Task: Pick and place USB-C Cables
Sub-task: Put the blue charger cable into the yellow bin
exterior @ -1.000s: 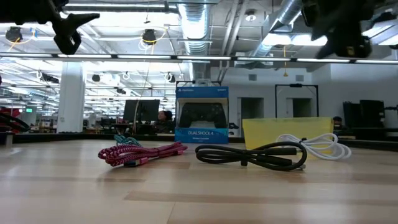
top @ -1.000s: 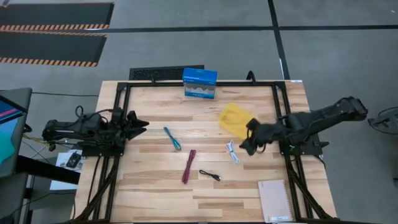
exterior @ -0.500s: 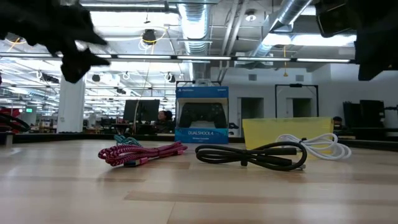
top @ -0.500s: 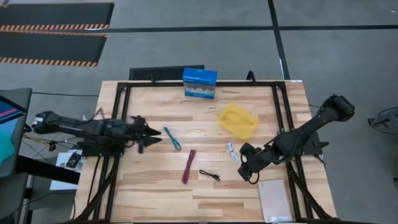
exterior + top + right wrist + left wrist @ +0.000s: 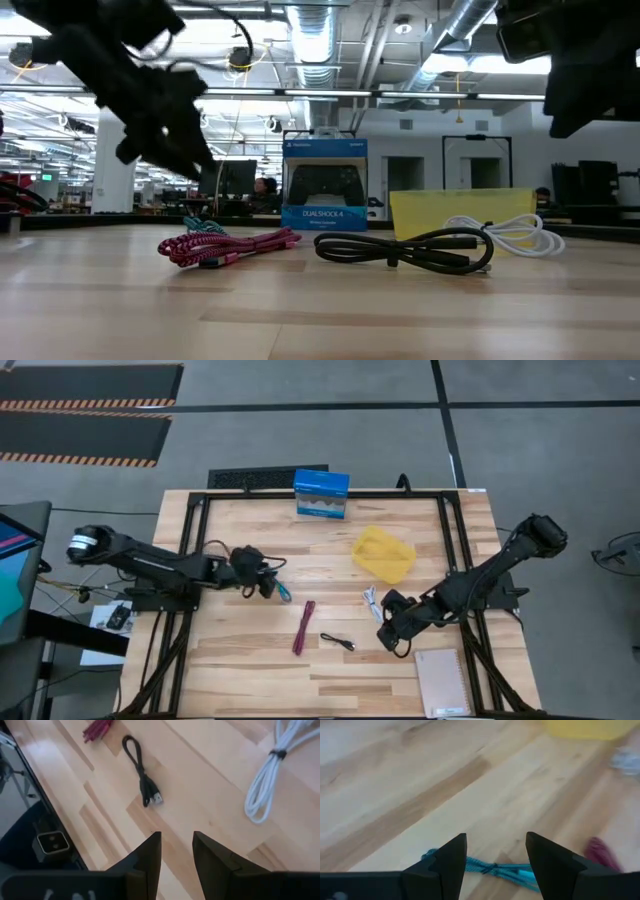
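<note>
USB-C Cables lie loose on the wood, none in either grip. My left gripper [image 5: 495, 862] has its jaws spread over the teal cable [image 5: 487, 869], which crosses the gap between them at the bottom centre of the left wrist view; in the high view that gripper [image 5: 262, 578] sits left of centre, just beside the cable [image 5: 278, 582]. My right gripper [image 5: 176, 851], lower right of centre in the high view [image 5: 392, 632], has a narrow gap between its jaws and holds nothing. The black cable [image 5: 142, 777] lies ahead of it, the white cable [image 5: 272, 770] off to one side, the maroon cable [image 5: 304, 626] at mid-table.

Risks, in my judgement: the thin teal bundle could slip out sideways or be pinched by one strand only if the jaws close off-centre. The right jaws look too narrow to straddle the black loop, and could push it along the board. The yellow tray [image 5: 383, 554] is well apart.
</note>
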### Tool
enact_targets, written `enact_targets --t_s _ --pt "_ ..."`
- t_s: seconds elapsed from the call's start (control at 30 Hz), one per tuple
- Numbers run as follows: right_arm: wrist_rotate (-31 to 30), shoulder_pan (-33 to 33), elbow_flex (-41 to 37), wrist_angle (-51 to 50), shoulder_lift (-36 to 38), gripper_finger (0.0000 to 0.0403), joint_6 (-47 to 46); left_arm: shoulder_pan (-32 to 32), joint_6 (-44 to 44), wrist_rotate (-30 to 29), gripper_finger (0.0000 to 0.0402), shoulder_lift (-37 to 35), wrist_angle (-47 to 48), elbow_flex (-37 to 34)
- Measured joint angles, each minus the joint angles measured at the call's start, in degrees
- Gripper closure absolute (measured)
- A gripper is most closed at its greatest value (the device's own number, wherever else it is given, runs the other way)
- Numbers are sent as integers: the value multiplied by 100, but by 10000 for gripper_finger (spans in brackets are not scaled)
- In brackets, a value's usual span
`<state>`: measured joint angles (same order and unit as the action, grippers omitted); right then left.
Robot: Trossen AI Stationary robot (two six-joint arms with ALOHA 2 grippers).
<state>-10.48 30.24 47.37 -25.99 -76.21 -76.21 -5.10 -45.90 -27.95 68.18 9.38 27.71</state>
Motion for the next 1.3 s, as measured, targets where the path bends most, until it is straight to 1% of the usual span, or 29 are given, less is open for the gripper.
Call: enact_targets --t_s 0.2,0.3,0.37,0.5,0.6,0.77,0.97,1.1,1.23,1.3 --pt "-31 0 0 79 0 270 18 -2 -639 -7 208 1176 -58 63" --pt "-32 0 0 140 0 270 20 -7 -791 -84 208 1589 -267 75" --pt "-49 0 0 128 0 269 32 -9 -885 -113 208 1817 -478 92" --pt "-178 0 0 132 1 269 39 -9 -878 -134 208 2053 -776 85" --pt "-193 0 0 166 0 270 151 1 -631 -150 208 2077 -785 85" --pt "-229 0 0 173 0 270 166 132 -425 -183 208 1875 -318 77" --pt "-314 0 0 210 2 270 184 160 -633 -68 208 1267 389 40" --pt "-327 0 0 221 2 271 185 159 -806 129 208 655 398 41" --pt "-334 0 0 249 2 270 186 157 -869 180 208 125 367 48" --pt "-335 0 0 257 2 270 240 157 -387 197 208 -52 320 48"
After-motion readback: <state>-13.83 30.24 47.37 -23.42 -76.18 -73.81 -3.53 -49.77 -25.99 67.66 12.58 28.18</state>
